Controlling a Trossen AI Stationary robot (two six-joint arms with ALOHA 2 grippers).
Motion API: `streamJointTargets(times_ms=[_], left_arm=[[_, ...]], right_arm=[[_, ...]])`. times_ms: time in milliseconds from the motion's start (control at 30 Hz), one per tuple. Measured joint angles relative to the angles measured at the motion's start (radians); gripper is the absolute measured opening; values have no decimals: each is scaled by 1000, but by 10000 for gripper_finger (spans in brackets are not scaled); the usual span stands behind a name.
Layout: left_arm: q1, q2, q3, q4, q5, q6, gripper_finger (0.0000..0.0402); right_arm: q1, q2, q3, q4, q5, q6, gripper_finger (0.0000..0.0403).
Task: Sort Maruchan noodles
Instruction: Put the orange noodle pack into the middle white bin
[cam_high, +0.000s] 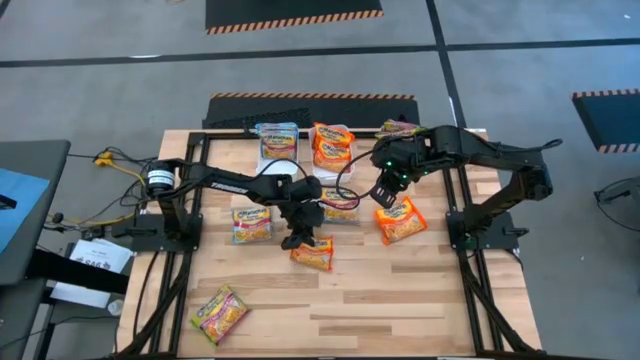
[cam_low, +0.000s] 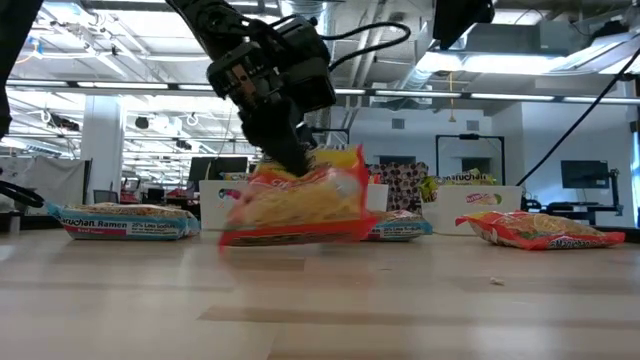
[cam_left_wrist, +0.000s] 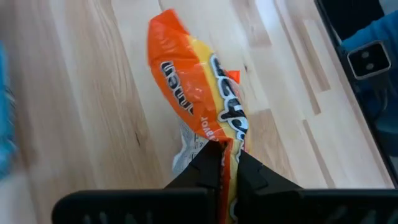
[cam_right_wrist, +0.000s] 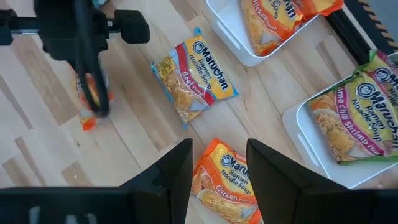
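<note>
My left gripper (cam_high: 296, 237) is shut on an orange-and-yellow Maruchan noodle packet (cam_high: 312, 253) near the table's middle; the low view shows this packet (cam_low: 295, 205) tipped up under the fingers. My right gripper (cam_right_wrist: 217, 165) hangs open above an orange chicken packet (cam_right_wrist: 222, 183) that lies flat on the table, and touches nothing. Between the arms a beef packet (cam_right_wrist: 196, 78) lies flat. My left gripper pinches one end of the orange packet (cam_left_wrist: 222, 142) between its two shut fingers, slanting down from the table's left. The packet stretches away from the fingertips, tipped up on edge. Whether its lower edge (cam_low: 290, 240) rests on the table or hangs just above it, I cannot tell.
Three white bins stand at the far edge: one with blue packets (cam_high: 277, 140), one with orange packets (cam_high: 332, 146), one with green-pink packets (cam_high: 398, 128). Loose packets lie at the left of middle (cam_high: 252, 224) and at the near left (cam_high: 220, 313).
</note>
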Motion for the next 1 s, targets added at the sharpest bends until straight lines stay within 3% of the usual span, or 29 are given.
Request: streamJointTargets(times_ms=[200, 433, 633, 800, 1000], left_arm=[[11, 0, 69, -47, -12, 43, 0], [67, 1, 202, -182, -106, 132, 0], [146, 1, 314, -236, -213, 187, 0], [225, 1, 397, -259, -245, 217, 0], [322, 2, 473, -272, -326, 274, 0]], right_arm=[[0, 0, 0, -2, 23, -20, 173], [-9, 0, 0, 1, 105, -20, 173], [-27, 0, 0, 1, 198, -21, 173], [-61, 0, 0, 1, 277, -23, 173], [-125, 0, 0, 3, 289, -77, 173]])
